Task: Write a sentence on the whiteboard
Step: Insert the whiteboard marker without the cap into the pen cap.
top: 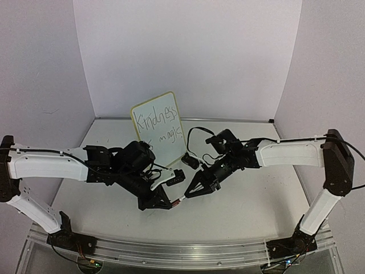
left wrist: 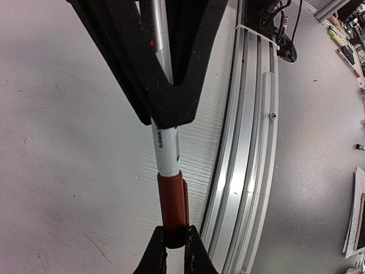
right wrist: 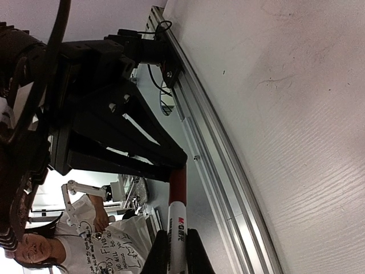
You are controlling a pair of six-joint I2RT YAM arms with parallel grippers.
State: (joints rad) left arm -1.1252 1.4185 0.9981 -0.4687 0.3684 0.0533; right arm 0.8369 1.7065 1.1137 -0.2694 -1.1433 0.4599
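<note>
Seemingly the writing is done: the whiteboard (top: 171, 127) stands upper centre on the bench (top: 251, 194), the sentence (top: 161, 116) partly hidden. Our left fingers (left wrist: 155, 255) clamp the marker's (left wrist: 166, 149) red cap (left wrist: 173, 200) and our right fingers (right wrist: 157, 255) its barrel (right wrist: 176, 225). Only capping is left, we judge.

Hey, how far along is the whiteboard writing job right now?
Done: the whiteboard stands upright with the sentence "Kindness is magic" in two lines. In hand: the left tool pinches the red cap, the right tool the white barrel of one marker, probably recapping. Left: release and set the marker down.
</note>
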